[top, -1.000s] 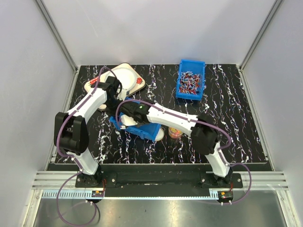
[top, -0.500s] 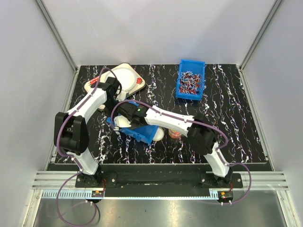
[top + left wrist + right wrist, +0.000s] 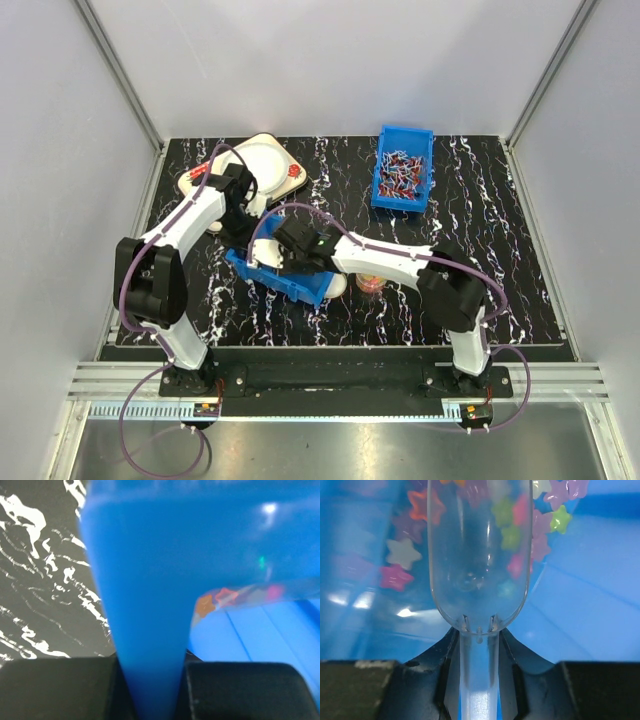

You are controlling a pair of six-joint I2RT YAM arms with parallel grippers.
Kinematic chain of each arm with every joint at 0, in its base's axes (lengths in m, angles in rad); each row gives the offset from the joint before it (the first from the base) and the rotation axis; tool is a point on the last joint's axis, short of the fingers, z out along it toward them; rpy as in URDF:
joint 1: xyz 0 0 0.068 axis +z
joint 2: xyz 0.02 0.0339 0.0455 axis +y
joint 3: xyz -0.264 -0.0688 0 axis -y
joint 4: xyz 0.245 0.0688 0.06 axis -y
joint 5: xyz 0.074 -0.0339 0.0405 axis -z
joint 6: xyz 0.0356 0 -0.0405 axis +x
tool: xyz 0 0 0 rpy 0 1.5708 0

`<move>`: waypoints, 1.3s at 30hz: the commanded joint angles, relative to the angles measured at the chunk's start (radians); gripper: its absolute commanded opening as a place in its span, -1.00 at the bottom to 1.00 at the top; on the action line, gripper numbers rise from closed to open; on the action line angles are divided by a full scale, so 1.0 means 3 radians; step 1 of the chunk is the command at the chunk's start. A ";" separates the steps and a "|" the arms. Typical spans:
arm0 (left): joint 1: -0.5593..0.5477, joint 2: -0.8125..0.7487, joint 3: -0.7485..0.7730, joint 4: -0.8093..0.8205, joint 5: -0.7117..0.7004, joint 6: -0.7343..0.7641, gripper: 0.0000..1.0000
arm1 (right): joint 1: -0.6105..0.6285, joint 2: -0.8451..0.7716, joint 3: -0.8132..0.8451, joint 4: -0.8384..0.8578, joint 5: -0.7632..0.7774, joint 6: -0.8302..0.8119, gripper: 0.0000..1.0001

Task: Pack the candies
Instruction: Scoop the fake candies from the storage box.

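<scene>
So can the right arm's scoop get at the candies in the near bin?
Probably yes: the right gripper holds the scoop inside the blue bin, candies right at its bowl, nothing between.

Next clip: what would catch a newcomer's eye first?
Both grippers meet at a blue bin left of centre: the left gripper clamps its wall, and the right gripper holds a clear scoop inside it among pastel star-shaped candies. A second blue bin of wrapped sweets sits at back right.
</scene>
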 commanded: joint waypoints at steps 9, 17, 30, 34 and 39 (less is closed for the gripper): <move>-0.0017 -0.0208 0.0118 0.0229 0.0280 -0.0131 -1.00 | -0.0371 -0.0956 -0.0404 0.0480 -0.0484 0.0322 -1.00; -0.0017 -0.0183 0.0118 0.0229 0.0269 -0.0126 -1.00 | -0.0555 -0.1396 -0.0548 0.0235 -0.0438 0.0163 -1.00; -0.0017 -0.0122 0.0184 0.0199 0.0305 -0.0131 -1.00 | -0.0923 -0.2326 -0.0962 -0.0741 -0.0269 -0.0271 -1.00; -0.0017 -0.0121 0.0235 0.0163 0.0315 -0.0136 -1.00 | -0.0980 -0.2729 -0.1232 -0.1022 -0.0102 -0.0378 -1.00; -0.0017 -0.0152 0.0236 0.0163 0.0300 -0.0136 -1.00 | -0.0980 -0.3027 -0.1514 -0.1416 0.0114 -0.0486 -1.00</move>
